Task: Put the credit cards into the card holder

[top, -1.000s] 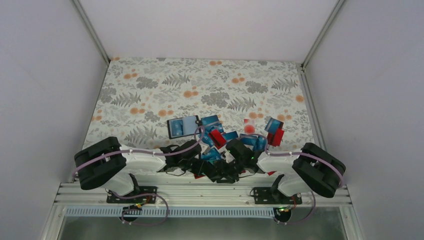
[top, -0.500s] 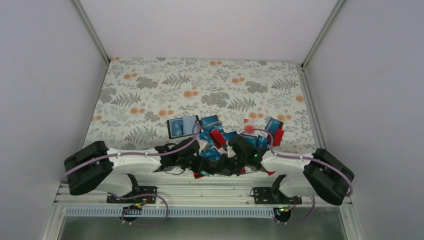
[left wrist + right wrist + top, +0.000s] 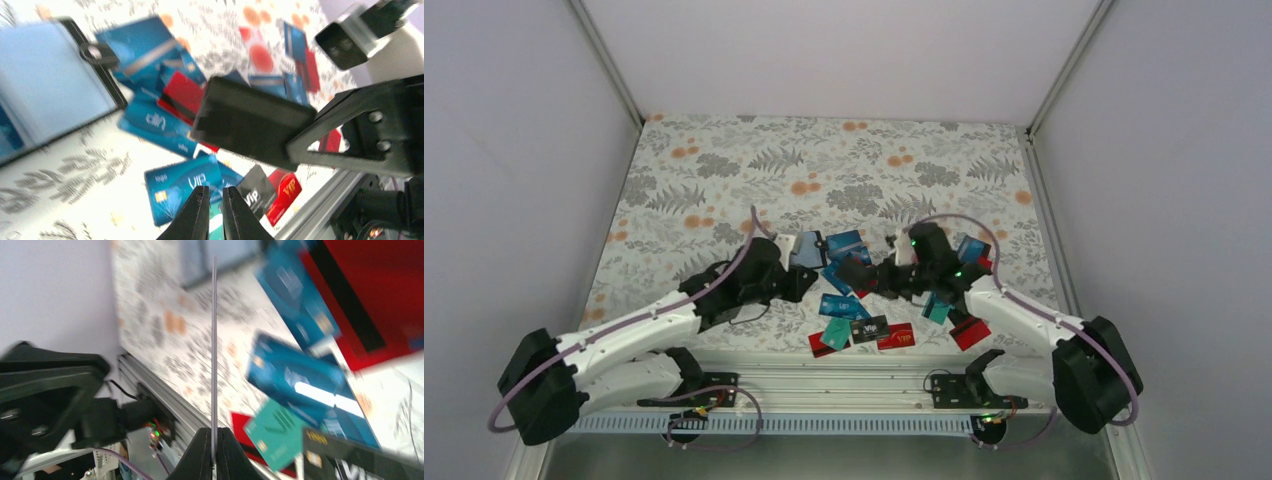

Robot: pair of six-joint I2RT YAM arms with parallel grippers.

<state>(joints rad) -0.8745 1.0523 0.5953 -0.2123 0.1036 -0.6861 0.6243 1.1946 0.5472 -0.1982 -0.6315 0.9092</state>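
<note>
Credit cards (image 3: 836, 305) are lying strewn on the floral table (image 3: 824, 170) beside the open card holder (image 3: 804, 250), and we are holding one card (image 3: 214, 340) edge-on in the pinched right gripper (image 3: 214, 435), the left gripper (image 3: 215, 192) closed empty nearby; next, we are reckoning, it needs levelling toward a slot.

There is one black folding card holder with grey-blue inner slots (image 3: 804, 250). The thin plastic credit cards (image 3: 837, 305) count at least three blue, three red cards (image 3: 896, 337), two teal cards (image 3: 834, 337) and one black card (image 3: 869, 328); overlap hides the exact total. One more edge-on card (image 3: 214, 315) sits in the right claw (image 3: 214, 432). There are two claws, counting the left claw (image 3: 215, 192).
</note>
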